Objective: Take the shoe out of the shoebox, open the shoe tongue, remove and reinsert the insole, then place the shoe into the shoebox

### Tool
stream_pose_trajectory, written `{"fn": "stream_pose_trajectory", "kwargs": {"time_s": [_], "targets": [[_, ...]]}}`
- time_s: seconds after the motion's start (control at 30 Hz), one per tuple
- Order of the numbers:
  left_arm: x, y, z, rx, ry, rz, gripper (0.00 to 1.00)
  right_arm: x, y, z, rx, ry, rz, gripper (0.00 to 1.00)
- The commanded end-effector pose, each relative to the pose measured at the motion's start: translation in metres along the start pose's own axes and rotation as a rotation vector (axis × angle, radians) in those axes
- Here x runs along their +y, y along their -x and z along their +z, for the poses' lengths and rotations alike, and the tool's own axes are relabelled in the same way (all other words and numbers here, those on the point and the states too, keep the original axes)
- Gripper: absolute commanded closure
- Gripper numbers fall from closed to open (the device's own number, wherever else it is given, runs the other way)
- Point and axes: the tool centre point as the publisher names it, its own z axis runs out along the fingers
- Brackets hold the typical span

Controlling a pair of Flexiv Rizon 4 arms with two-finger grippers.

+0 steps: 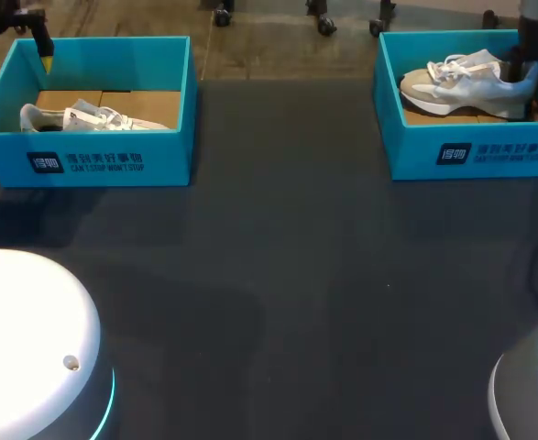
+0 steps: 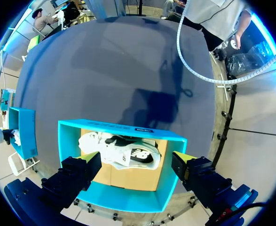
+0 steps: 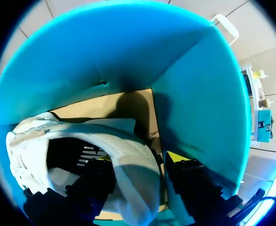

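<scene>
While the left gripper (image 2: 135, 162) hangs wide open over a second shoebox (image 2: 121, 127), the right gripper (image 3: 137, 162) is closing on the heel of the shoe (image 3: 34, 141), presumably to lift it from the surrounding shoebox (image 3: 199, 94).

Table (image 1: 278, 275) carries two boxes along its far edge, well apart; left box (image 1: 85, 163) at far left, right box (image 1: 475, 156) at far right; one shoe in each; left shoe (image 1: 90, 119) lies along its box's near wall; right shoe (image 1: 466, 84) lies toe leftward, heel toward the right wall; left gripper (image 2: 135, 159) above left box's far side; right gripper (image 3: 138, 162) inside right box at the shoe's heel.
</scene>
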Motion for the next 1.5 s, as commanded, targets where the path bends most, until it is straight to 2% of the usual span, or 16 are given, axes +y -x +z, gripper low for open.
{"fn": "stream_pose_trajectory", "kwargs": {"time_s": [0.03, 0.13, 0.17, 0.23, 0.27, 0.57, 0.7, 1.1, 1.5], "targets": [[-0.002, 0.0, 0.0, 0.002, 0.003, 0.0, 0.0, 0.012, 0.001, 0.012, 0.011, -0.055, 0.007, 0.52], [-0.002, 0.0, 0.0, 0.002, 0.003, 0.0, 0.0, 0.011, 0.001, 0.015, 0.008, -0.064, 0.008, 0.63], [-0.002, 0.0, 0.0, 0.002, 0.003, 0.0, 0.0, 0.01, 0.001, 0.015, 0.007, -0.065, 0.009, 0.72], [-0.002, 0.0, 0.0, 0.002, 0.003, 0.0, 0.0, 0.009, 0.001, 0.012, 0.0, -0.063, 0.011, 0.98], [-0.002, 0.0, 0.0, 0.002, 0.003, 0.0, 0.0, 0.008, 0.0, 0.011, -0.001, -0.062, 0.012, 1.0], [-0.002, 0.0, 0.0, 0.002, 0.003, 0.0, 0.0, 0.002, 0.001, -0.003, -0.012, -0.052, 0.008, 1.0], [-0.002, 0.0, 0.0, 0.002, 0.003, 0.0, 0.0, -0.005, 0.003, -0.018, -0.016, -0.044, 0.005, 1.0], [-0.002, 0.0, 0.0, 0.002, 0.003, 0.0, 0.0, -0.028, 0.016, -0.073, -0.067, -0.004, -0.017, 1.0], [-0.002, 0.0, 0.0, 0.002, 0.003, 0.0, 0.0, -0.034, 0.031, -0.133, -0.122, 0.027, -0.009, 1.0]]}}
